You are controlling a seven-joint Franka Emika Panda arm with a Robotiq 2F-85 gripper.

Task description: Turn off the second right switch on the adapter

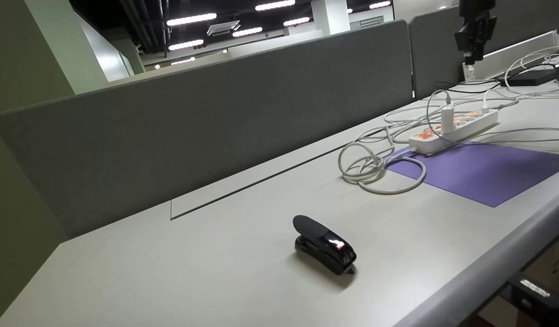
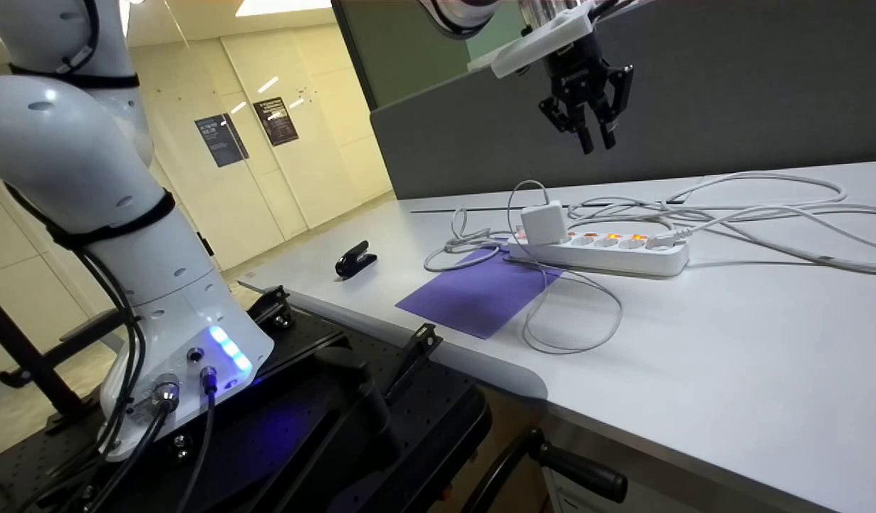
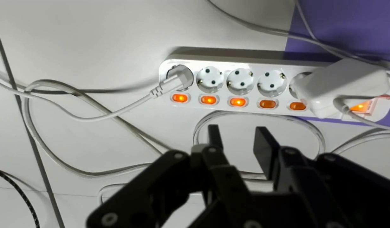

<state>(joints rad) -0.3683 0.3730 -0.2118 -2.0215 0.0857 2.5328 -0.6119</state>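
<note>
The adapter, a long white power strip, lies on the desk in both exterior views [image 1: 470, 129] [image 2: 602, 260] and across the upper right of the wrist view [image 3: 224, 101]. Its row of small orange switches shows in the wrist view. The three at the left, the first [image 3: 179, 98], second [image 3: 208, 100] and third [image 3: 237, 102], are lit; two further right [image 3: 267, 104] look dark. A larger lit switch [image 3: 361, 106] at the right end is partly hidden. My gripper [image 3: 234, 129] is empty, its fingers apart, and hangs above the desk and strip in both exterior views [image 1: 474, 56] [image 2: 598, 146].
A white charger [image 3: 344, 82] [image 2: 545, 222] stands in the strip near one end; a plug [image 3: 174, 80] sits at the other. Pale cables [image 1: 375, 170] loop around. A purple sheet [image 2: 473, 292], a black stapler-like gadget [image 1: 325, 247] and a grey divider [image 1: 243, 122] are nearby.
</note>
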